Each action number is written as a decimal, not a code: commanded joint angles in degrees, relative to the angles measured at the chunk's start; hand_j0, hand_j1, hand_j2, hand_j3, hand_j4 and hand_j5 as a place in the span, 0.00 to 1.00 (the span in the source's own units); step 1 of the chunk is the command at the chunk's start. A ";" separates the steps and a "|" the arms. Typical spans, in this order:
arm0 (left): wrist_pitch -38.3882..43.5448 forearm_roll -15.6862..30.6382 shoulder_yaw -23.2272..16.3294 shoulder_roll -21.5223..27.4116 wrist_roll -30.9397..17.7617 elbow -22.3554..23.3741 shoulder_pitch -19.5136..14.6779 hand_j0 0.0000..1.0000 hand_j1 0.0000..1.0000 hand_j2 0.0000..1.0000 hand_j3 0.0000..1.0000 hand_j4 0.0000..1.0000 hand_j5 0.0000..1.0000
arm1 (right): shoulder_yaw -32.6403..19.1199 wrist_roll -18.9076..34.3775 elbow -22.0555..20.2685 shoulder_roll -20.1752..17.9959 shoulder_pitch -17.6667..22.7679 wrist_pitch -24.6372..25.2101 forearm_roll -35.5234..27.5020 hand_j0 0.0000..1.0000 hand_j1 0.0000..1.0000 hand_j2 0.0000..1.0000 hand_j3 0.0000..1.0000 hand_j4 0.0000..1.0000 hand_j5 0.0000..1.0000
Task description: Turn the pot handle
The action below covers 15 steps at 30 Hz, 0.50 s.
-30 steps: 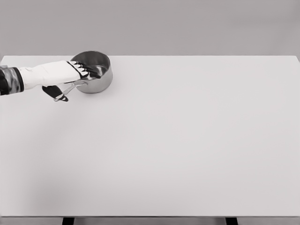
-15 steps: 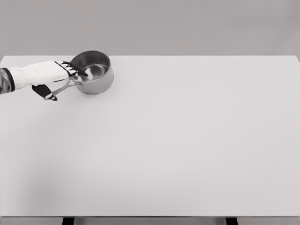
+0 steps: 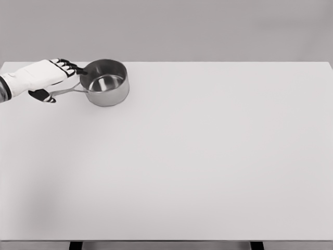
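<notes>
Head view shows a shiny round steel saucepan (image 3: 105, 82) at the far-left of the white desk (image 3: 208, 156), its thin metal handle running leftward and slightly toward the camera. The white left hand (image 3: 44, 75) lies over that handle, dark fingertips (image 3: 70, 66) near the rim. Its fingers look loosely extended, not clamped; whether they touch the handle is unclear
</notes>
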 commanded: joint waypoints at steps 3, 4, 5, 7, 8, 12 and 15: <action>2.31 -5.28 -0.14 -0.30 4.92 1.03 0.00 1.00 1.00 1.00 1.00 1.00 1.00 | 0.02 0.02 0.06 -0.01 0.00 -0.05 -0.02 1.00 1.00 1.00 1.00 1.00 1.00; 2.93 -5.54 -0.14 -0.30 5.45 1.29 0.00 1.00 1.00 1.00 1.00 1.00 1.00 | 0.02 0.02 -0.02 -0.01 0.00 0.04 -0.02 1.00 1.00 1.00 1.00 1.00 1.00; 3.81 -6.16 -0.14 -0.38 6.24 1.29 0.00 1.00 1.00 1.00 1.00 1.00 1.00 | 0.02 0.02 0.06 -0.01 0.00 -0.05 -0.02 1.00 1.00 1.00 1.00 1.00 1.00; 6.26 -7.56 -0.22 -0.39 7.03 1.29 0.00 1.00 1.00 1.00 1.00 1.00 1.00 | 0.02 0.02 0.06 -0.01 0.00 0.04 -0.02 1.00 1.00 1.00 1.00 1.00 1.00; 7.32 -8.35 -0.31 -0.47 7.38 1.29 0.00 1.00 1.00 1.00 1.00 1.00 1.00 | 0.02 0.02 0.06 -0.01 0.00 0.04 -0.02 1.00 1.00 1.00 1.00 1.00 1.00; 10.75 -10.11 -0.58 -0.74 10.73 2.35 0.00 1.00 1.00 1.00 1.00 1.00 1.00 | 0.02 0.02 -0.02 -0.01 0.00 0.04 -0.02 1.00 1.00 1.00 1.00 1.00 1.00; 11.19 -10.11 -0.58 -1.18 11.43 2.35 0.00 1.00 1.00 1.00 1.00 1.00 1.00 | 0.02 0.02 0.06 -0.01 0.00 -0.05 -0.02 1.00 1.00 1.00 1.00 1.00 1.00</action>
